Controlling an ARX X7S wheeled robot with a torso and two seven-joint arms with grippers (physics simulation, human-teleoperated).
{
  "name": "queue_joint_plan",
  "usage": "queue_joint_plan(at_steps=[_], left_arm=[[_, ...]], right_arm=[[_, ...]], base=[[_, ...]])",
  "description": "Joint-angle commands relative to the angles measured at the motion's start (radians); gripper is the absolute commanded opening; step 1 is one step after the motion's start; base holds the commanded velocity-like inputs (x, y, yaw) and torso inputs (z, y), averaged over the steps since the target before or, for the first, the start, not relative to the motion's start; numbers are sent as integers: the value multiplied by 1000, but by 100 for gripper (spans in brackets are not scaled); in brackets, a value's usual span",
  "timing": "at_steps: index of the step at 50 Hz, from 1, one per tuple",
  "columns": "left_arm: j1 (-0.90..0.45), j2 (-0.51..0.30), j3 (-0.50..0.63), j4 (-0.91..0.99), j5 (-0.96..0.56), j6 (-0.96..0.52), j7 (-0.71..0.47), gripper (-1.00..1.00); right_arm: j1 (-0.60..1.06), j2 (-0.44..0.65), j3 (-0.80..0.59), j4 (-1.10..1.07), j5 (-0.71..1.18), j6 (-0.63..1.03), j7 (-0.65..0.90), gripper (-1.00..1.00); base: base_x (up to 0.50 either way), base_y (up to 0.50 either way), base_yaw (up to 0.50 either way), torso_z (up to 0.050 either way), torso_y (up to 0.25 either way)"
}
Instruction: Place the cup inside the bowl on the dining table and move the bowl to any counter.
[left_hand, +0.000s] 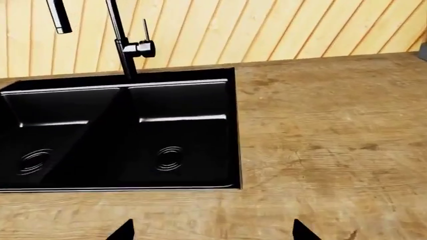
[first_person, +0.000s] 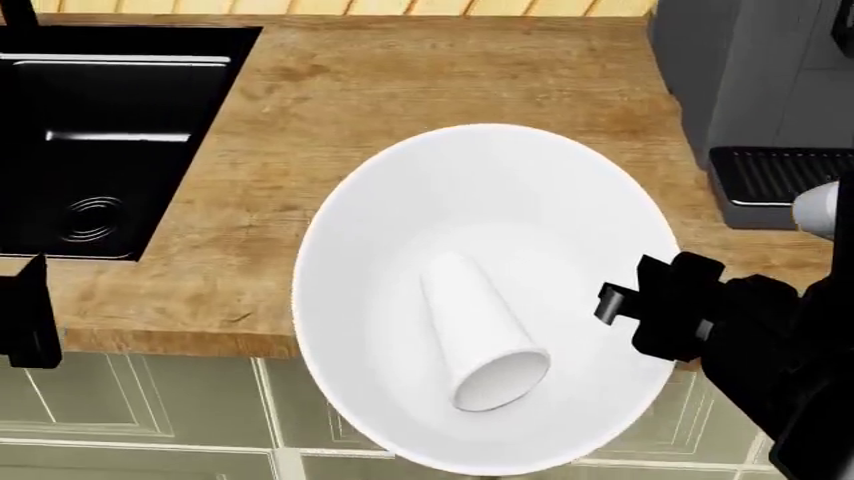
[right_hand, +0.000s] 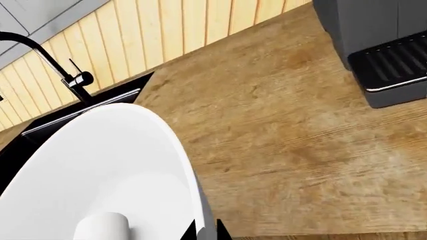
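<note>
The large white bowl hangs above the front edge of the brown wood-grain counter, tilted toward me. The small white cup lies on its side inside it. My right gripper is shut on the bowl's right rim; in the right wrist view its two dark fingertips pinch the rim, with the bowl and cup beside them. My left gripper is open and empty, hovering over the counter beside the black sink. The dining table is out of view.
A black double sink with a black tap is set into the counter's left. A grey coffee machine stands at the right rear, also in the right wrist view. Light wooden planks back the counter. Cabinet fronts lie below.
</note>
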Motion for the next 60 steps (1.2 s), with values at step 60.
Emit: queue_joint_plan(at_steps=[60], left_arm=[[4,1,26,-12,12,21,-3,100]], right_arm=[[-50,-6,5,-6,28,-21,-12,-100]], base=[[438,69,0,0,1]])
